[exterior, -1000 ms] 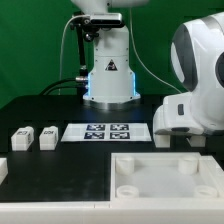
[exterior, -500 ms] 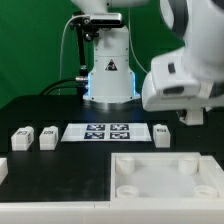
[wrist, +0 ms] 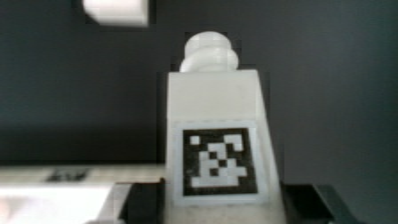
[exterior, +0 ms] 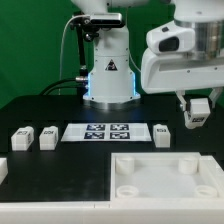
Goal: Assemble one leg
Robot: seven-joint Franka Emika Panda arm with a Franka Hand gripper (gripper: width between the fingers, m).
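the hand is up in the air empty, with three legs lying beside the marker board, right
No, not empty: the hand is shut on a leg, as the wrist view shows. Three other legs do lie beside the marker board.

white leg (wrist: 214,100), black-and-white tag (wrist: 219,157), black table (exterior: 60,172)

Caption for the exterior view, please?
Gripper holds one leg in its jaws above the table; three more legs flank the marker board.
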